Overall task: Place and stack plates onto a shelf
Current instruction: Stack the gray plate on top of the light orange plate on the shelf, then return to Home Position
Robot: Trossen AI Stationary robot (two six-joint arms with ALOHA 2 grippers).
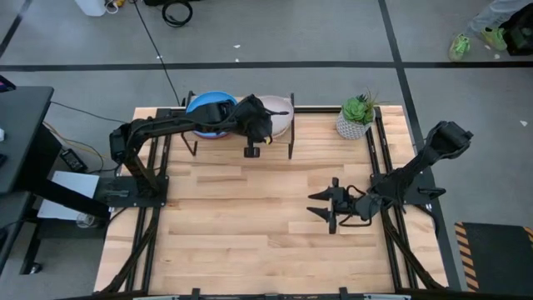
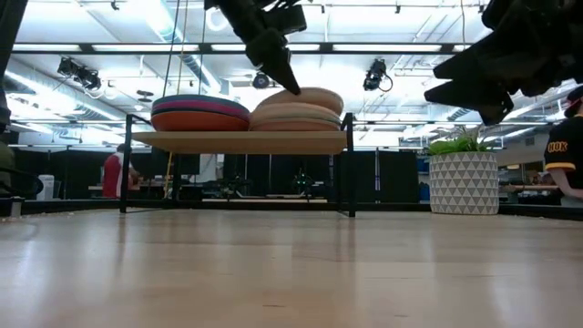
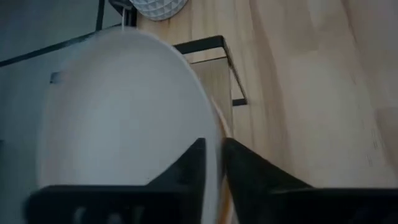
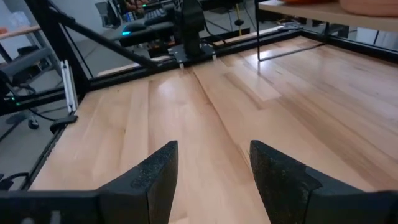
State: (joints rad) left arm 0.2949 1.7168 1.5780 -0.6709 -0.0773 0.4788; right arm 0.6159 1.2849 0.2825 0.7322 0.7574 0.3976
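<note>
The shelf point(image 1: 241, 123) stands at the table's far edge and bears two plate stacks. The left stack point(image 2: 200, 112) shows teal, magenta and orange rims, with a bright blue plate point(image 1: 208, 105) on top. The right stack point(image 2: 296, 118) is tan and peach, with the pale grey plate point(image 3: 118, 112) uppermost. My left gripper point(image 3: 213, 168) reaches over the shelf from the left and is shut on that plate. My right gripper point(image 4: 214, 168) is open above the bare table on the right side point(image 1: 316, 205), far from the shelf. My left gripper pinches the pale grey plate's rim point(image 3: 211, 134) on the side toward the open table, one finger point(image 3: 189, 165) over the plate's face and one point(image 3: 252, 174) outside it. It comes slanting down from the table's left. The plate point(image 2: 308, 97) sits on the right stack, slightly tilted.
A potted plant in a white patterned pot point(image 1: 356, 117) stands at the far right, just past the shelf's right end. Black metal rails point(image 1: 379, 158) run along the table's sides. The wooden table point(image 1: 250, 225) lies open in front of the shelf.
</note>
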